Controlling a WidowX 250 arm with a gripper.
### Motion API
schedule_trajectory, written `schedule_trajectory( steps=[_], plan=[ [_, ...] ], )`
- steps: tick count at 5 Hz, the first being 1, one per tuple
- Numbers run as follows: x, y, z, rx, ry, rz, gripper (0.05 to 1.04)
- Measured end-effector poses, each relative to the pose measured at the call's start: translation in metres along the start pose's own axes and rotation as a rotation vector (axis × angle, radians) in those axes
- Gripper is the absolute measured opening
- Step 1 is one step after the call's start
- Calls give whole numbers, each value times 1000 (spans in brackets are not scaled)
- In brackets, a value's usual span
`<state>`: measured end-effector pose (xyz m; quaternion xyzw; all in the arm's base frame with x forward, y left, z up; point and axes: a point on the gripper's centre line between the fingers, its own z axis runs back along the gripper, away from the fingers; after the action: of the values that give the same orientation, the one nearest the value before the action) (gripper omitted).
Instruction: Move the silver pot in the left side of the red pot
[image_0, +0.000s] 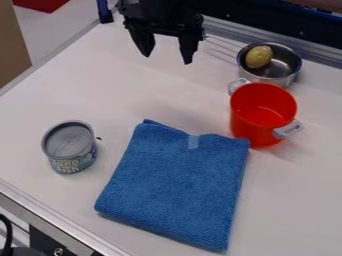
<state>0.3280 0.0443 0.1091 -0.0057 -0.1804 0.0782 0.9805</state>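
Silver pot (286, 63) to the view's right of the parted jaws, its handle (222, 42) pointing their way.
It sits on the worktop (167, 95) just behind the red pot (248, 120), a yellow lump (258, 56), perhaps a potato, inside. The jaws are empty; the handle, thin and hard to part from its shadow, probably gives the line for the grasp before the carry left.

Black housing (160, 17); chunky, tapered black fingers (188, 47); small round bolt heads (199, 18).
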Motion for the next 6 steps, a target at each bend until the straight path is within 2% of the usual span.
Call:
schedule_trajectory(
  steps=[1,2,3,4,6],
  plan=[
    [-6,1,-9,2,37,17,999],
    [14,-10,-20,27,86,199,999],
    [34,-21,-29,49,88,324,999],
    [50,-34,-39,64,69,422,999],
    [73,-67,-73,30,87,502,999]
  ],
)
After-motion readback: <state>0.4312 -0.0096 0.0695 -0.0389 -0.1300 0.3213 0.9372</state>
